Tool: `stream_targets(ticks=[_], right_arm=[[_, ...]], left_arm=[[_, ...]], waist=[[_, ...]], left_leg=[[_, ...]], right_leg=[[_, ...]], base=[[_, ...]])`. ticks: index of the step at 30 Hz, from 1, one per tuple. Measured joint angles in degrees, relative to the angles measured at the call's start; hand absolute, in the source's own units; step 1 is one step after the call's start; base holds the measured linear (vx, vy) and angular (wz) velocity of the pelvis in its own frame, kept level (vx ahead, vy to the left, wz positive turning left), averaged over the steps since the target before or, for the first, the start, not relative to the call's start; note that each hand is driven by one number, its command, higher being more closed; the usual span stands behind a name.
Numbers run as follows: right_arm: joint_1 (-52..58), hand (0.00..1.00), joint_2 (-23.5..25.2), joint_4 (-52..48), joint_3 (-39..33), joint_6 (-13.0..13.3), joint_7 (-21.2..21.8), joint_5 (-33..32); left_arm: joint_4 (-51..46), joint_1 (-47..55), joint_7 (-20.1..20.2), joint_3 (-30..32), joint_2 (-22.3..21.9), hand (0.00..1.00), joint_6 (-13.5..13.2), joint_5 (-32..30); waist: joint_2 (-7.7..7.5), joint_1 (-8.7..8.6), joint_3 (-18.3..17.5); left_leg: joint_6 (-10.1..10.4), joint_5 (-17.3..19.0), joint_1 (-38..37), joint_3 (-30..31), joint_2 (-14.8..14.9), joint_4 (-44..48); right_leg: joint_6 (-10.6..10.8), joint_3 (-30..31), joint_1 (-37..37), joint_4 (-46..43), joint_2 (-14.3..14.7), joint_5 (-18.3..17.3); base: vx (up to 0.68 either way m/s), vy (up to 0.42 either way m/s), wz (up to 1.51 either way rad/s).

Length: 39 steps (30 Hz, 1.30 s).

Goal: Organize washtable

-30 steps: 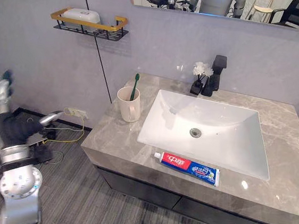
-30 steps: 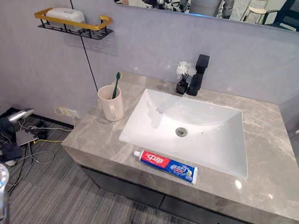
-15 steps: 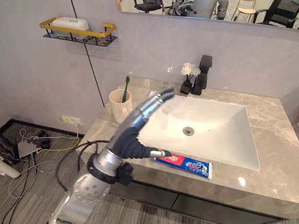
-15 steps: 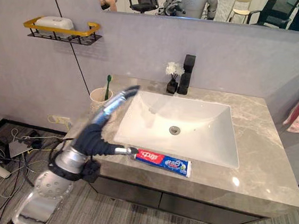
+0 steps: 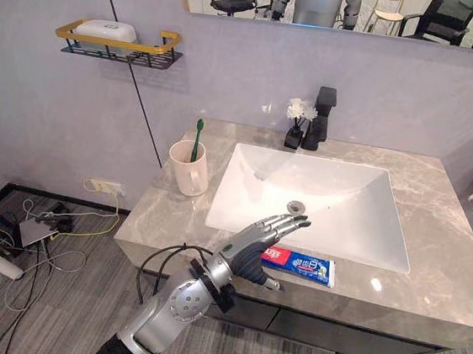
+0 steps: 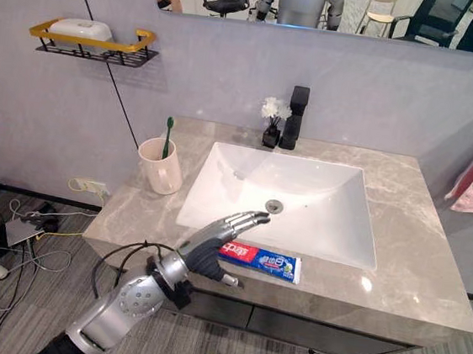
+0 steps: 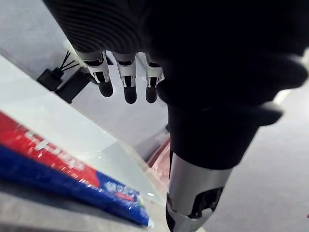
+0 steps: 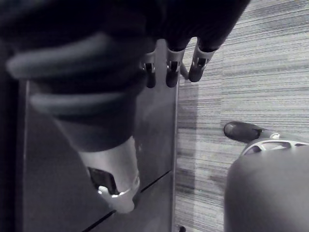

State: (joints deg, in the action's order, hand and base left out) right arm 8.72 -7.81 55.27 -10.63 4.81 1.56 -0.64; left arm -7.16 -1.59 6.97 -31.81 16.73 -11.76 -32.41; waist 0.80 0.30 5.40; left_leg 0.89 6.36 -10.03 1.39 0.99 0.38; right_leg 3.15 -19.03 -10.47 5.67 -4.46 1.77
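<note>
Left hand (image 5: pixel 251 257), fingers straight, hovers above toothpaste (image 5: pixel 305 267) — toothbrush (image 5: pixel 197 136) stands in cup (image 5: pixel 189 174).

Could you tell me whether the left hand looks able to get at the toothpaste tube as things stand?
Probably yes: the left hand hovers open, fingers straight, right by the left end of the toothpaste tube on the front edge of the counter, with nothing between them. The cup stands well aside.

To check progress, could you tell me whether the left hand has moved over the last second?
Yes. The left hand has swung from left of the counter to above the toothpaste tube in front of the sink.
</note>
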Motion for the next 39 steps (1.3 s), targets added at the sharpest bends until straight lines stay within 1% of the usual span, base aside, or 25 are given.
stream_targets(ticks=[3, 5, 9, 11, 14, 19, 26, 32, 39], right_arm=[[-0.7, 0.0, 0.2, -0.1, 0.0, -0.1, 0.0, 0.0], [-1.0, 0.0, 0.6, -0.4, 0.0, -0.1, 0.0, 0.0], [-1.1, 0.0, 0.9, -0.4, 0.0, -0.2, 0.0, 0.0], [-1.1, 0.0, 1.1, -0.4, 0.0, -0.2, -0.1, 0.0], [-1.5, 0.0, 1.5, -0.4, 0.0, -0.3, -0.1, 0.1], [-1.8, 0.0, 1.8, -0.4, 0.0, -0.4, -0.1, 0.3], [-2.2, 0.0, 1.8, -0.4, 0.0, -0.5, -0.1, 1.0], [-2.2, 0.0, 1.8, -0.4, 0.0, -0.9, 0.0, 1.2], [-2.4, 0.0, 1.8, -0.4, 0.6, -0.9, 0.0, 1.3]], left_arm=[[3.1, -1.6, 0.2, 0.0, -0.2, 0.0, 0.4, -2.1], [3.9, -2.7, 0.1, -0.1, -0.2, 0.0, 0.7, -2.5], [5.6, -4.7, -0.6, 0.0, -0.8, 0.0, 1.6, -3.8], [5.9, -4.7, -1.2, 0.1, -0.8, 0.0, 1.9, -3.8], [6.2, -4.8, -1.5, 0.7, -0.8, 0.0, 2.0, -3.8], [7.2, -6.6, -2.1, 1.0, -0.9, 0.0, 2.5, -3.8], [7.2, -6.8, -2.1, 1.4, -0.9, 0.0, 2.5, -3.7], [7.3, -7.0, -2.2, 3.6, -0.8, 0.0, 2.8, -3.8], [7.3, -7.1, -2.4, 4.4, -0.7, 0.0, 2.7, -5.7]], waist=[[-0.31, -1.06, 0.2], [-0.38, -1.19, 0.3], [-1.35, -1.46, 1.2], [-1.38, -2.12, 1.5], [-1.14, -2.6, 1.6], [-1.08, -2.59, 1.9], [-1.28, -2.66, 2.4], [-1.18, -2.79, 2.6], [-1.42, -2.78, 2.9]], left_leg=[[0.3, -0.2, 0.0, 0.1, -0.1, -0.4], [0.2, -0.2, 0.0, 0.1, -0.1, -0.4], [0.2, -0.3, 0.0, 0.1, -0.1, -0.5], [0.2, -0.3, -0.1, 0.1, -0.1, -0.5], [0.2, -0.3, -0.1, 0.0, -0.1, -0.7], [0.3, -1.0, -0.6, 0.0, -0.1, -1.9], [0.3, -1.0, -0.7, -0.1, -0.1, -2.1], [0.3, -1.0, -0.7, -0.2, -0.1, -2.1], [0.3, -1.0, -0.8, -0.4, -0.1, -2.1]], right_leg=[[0.0, -0.5, 0.0, 0.0, -0.1, 0.0], [0.0, -0.7, 0.1, 0.0, -0.1, 0.0], [0.0, -0.7, 0.1, 0.0, -0.1, 0.0], [0.0, -0.8, 0.1, 0.0, -0.1, 0.0], [0.0, -0.8, 0.1, 0.1, -0.1, 0.0], [0.0, -0.8, 0.2, 0.1, -0.1, 0.0], [0.1, -0.7, 0.2, 0.1, -0.2, 0.0], [0.1, -0.6, 0.2, 0.2, -0.2, 0.0], [0.1, -0.4, 0.3, 0.3, -0.2, 0.0]], base=[[-0.01, 0.011, 0.03], [-0.01, 0.007, 0.02], [0.0, 0.0, 0.0], [0.0, 0.0, 0.0], [0.0, 0.0, 0.0], [-0.01, 0.002, 0.0], [-0.01, 0.005, 0.0], [-0.01, 0.002, 0.0], [0.0, 0.0, 0.0]])
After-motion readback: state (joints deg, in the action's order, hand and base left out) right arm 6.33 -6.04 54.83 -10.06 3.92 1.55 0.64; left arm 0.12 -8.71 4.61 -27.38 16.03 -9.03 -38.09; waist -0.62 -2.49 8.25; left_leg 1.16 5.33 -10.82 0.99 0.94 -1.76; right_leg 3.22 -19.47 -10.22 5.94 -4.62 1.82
